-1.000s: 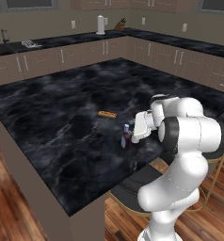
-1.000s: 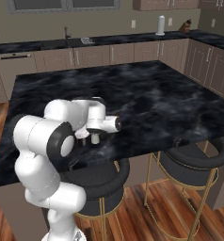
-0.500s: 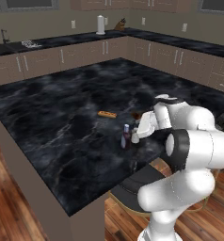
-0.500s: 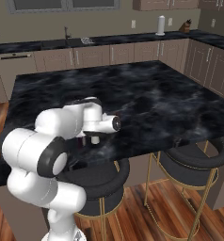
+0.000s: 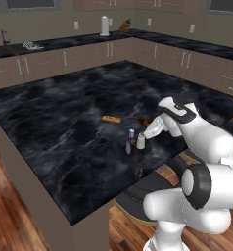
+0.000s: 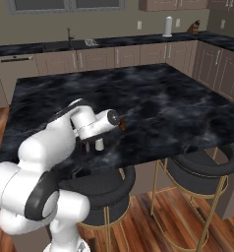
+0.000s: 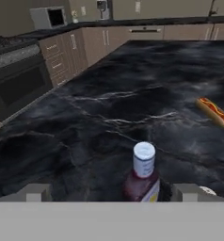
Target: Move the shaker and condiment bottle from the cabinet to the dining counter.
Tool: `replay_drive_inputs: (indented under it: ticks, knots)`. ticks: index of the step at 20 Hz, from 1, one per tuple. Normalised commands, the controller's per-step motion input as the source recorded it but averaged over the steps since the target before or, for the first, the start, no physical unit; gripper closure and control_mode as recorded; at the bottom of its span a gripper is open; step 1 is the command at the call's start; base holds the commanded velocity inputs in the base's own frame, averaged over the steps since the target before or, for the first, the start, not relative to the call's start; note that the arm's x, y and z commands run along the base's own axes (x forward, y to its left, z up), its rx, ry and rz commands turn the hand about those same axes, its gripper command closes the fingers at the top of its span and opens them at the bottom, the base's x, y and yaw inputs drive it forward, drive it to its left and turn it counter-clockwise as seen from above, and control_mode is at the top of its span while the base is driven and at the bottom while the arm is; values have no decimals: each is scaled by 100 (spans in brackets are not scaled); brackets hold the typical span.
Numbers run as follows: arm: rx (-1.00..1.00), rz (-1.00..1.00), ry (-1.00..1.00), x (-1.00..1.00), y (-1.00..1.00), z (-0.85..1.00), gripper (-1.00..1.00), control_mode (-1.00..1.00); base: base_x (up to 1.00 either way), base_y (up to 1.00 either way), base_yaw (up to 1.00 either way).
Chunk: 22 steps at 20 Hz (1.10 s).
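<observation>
Here we judge that, with the gripper (image 7: 112,195) spread wide and empty, retracting carelessly could topple the condiment bottle (image 5: 131,142) and shaker (image 5: 141,142) standing together on the dining counter (image 5: 55,117).

On the dining counter (image 5: 50,122): one condiment bottle (image 5: 131,141), one shaker (image 5: 141,142) beside it, one hot dog (image 5: 111,118). Two bar stools (image 6: 202,165) stand at its edge; one white paper towel roll sits on the far worktop.
</observation>
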Motion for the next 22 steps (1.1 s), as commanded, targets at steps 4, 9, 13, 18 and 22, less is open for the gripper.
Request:
replay_drive_inputs:
  ticks: [4,9,13,18,22]
  knots:
    - [-8,-17,4,-54,-3,26,-100,-100,0,0,0]
    - [-7,-18,3,-56,0,24,-100,-100,0,0,0]
    - [-4,-19,4,-58,0,23,-100,-100,0,0,0]
    - [-1,-18,6,-57,0,22,-100,-100,0,0,0]
    - [0,-15,12,-52,0,28,-100,-100,0,0,0]
